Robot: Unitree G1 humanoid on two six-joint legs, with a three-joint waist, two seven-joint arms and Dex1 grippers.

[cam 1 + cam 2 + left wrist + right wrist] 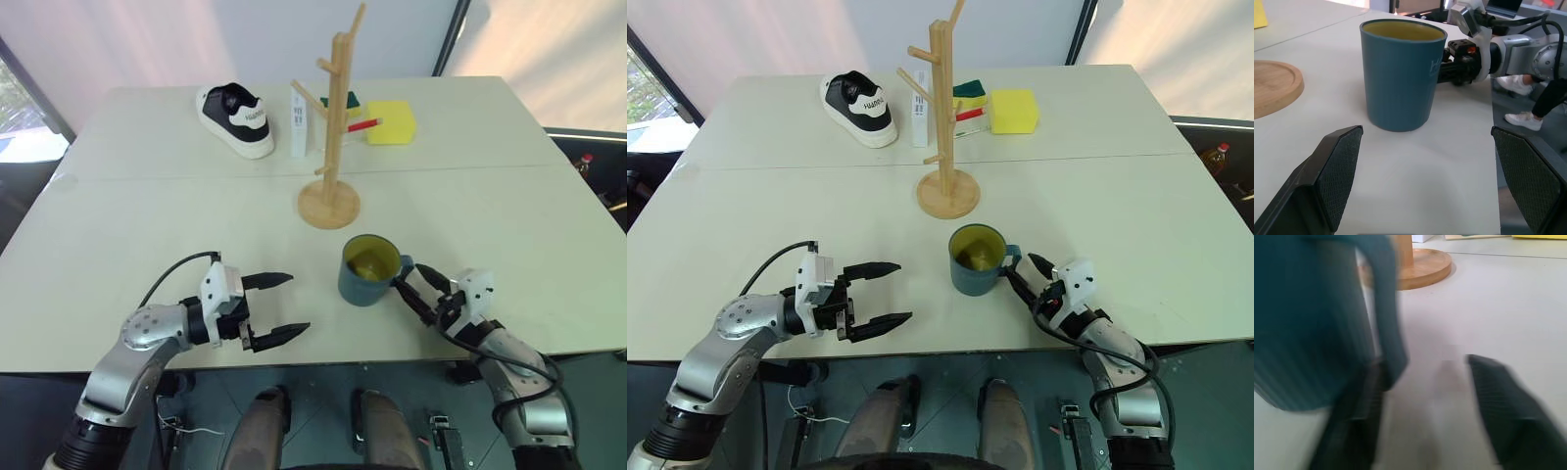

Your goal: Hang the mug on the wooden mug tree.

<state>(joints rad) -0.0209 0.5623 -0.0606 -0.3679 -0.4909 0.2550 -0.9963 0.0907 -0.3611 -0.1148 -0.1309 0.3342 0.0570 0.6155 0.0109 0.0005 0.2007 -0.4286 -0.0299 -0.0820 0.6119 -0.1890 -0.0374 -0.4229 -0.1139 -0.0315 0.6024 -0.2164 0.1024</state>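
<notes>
The mug (369, 270) stood upright on the bench (147, 215), at 5 o'clock from the wooden mug tree (334, 147) and near its round base – handle at 3 o'clock. Right pincer (415, 284) was at the handle, 1 finger through the loop, 1 outside it; not clamped, a gap showed. Left pincer (278, 305) lay at 9 o'clock from the mug, apart from it, its 2 fingers spread wide with nothing between them.

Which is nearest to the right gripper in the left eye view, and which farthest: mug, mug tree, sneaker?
1. The mug, right at the right gripper, at its handle.
2. The mug tree, beyond the mug, mid-table.
3. The sneaker, far-left side.
</notes>
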